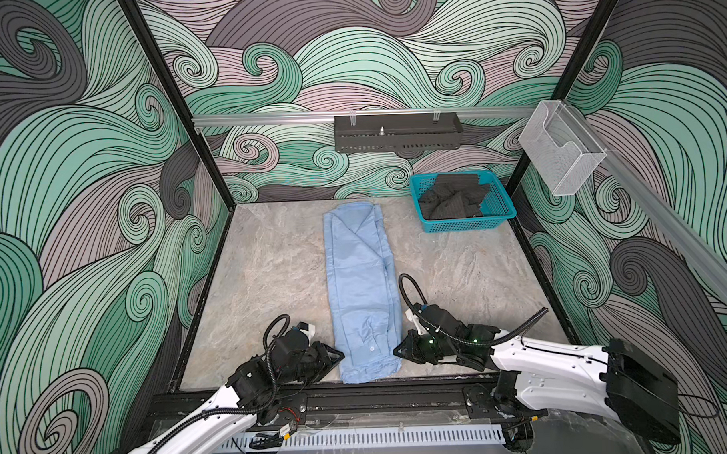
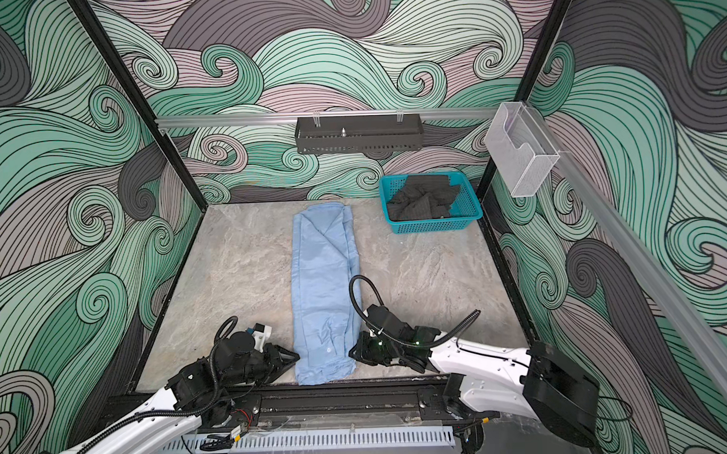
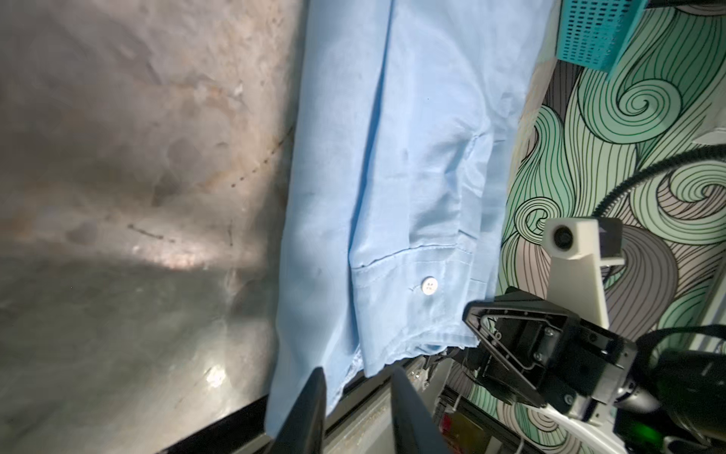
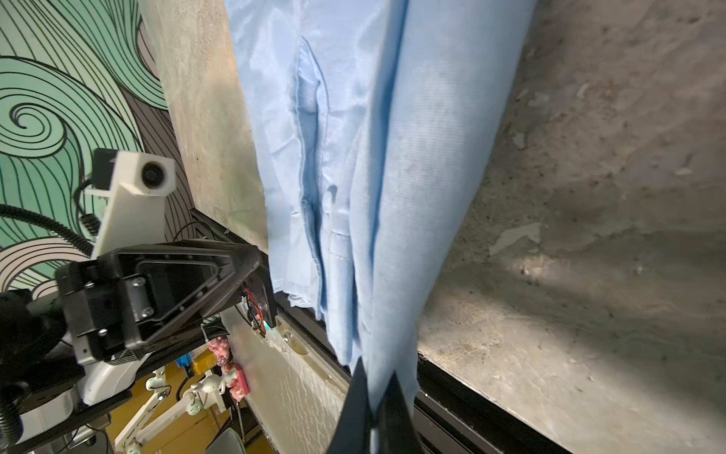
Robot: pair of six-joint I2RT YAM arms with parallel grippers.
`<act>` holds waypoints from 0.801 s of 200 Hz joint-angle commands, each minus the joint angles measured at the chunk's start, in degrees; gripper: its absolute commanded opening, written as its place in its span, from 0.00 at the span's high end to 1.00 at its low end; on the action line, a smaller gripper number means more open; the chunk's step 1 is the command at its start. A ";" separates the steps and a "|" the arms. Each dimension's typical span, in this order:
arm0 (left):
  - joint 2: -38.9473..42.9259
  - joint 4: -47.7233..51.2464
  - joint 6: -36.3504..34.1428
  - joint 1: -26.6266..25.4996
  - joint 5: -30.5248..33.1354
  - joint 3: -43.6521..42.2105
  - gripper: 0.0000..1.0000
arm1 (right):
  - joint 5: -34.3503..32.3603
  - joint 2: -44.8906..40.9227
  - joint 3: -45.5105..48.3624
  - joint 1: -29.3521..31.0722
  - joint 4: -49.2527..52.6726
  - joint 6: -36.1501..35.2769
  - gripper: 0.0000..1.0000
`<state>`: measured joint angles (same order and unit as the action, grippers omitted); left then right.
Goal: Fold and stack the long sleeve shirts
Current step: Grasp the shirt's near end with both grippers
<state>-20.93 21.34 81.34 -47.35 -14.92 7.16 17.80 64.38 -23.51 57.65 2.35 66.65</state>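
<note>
Right wrist view: right end effector [image 4: 376,375] pinches the shirt [image 4: 412,157]

A teal mesh basket [image 1: 465,224] sits at the far right corner of the marbled grey table [image 1: 272,273], holding dark grey cloths [image 1: 452,200]. Above the far edge a black perforated tray [image 1: 396,135] hangs from an aluminium rail [image 1: 266,118], and a white wire-mesh holder [image 1: 559,154] hangs above the right edge.

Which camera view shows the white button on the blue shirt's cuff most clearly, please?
The left wrist view: the white button sits large and sharp on the shirt cuff. In both top views the button is only a tiny dot. The right wrist view does not show it.
</note>
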 commanded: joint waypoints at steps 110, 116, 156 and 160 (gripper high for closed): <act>-14.33 -8.40 2.69 -2.61 3.83 -5.58 0.46 | -0.08 3.24 3.09 0.45 -4.40 1.37 0.96; -15.52 -11.29 3.27 -2.70 3.21 -6.10 0.47 | 0.03 3.53 3.33 0.45 -4.94 1.60 0.96; -21.21 -15.34 3.81 -4.25 0.18 -6.71 0.59 | 0.48 4.79 3.30 0.43 -6.20 1.87 0.96; -21.13 -15.51 3.86 -4.40 0.28 -6.72 0.62 | 0.44 4.81 3.29 0.41 -6.36 1.90 0.97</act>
<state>-39.81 2.37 84.23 -50.50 -14.83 3.31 18.04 68.82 -20.51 57.69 -2.31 67.99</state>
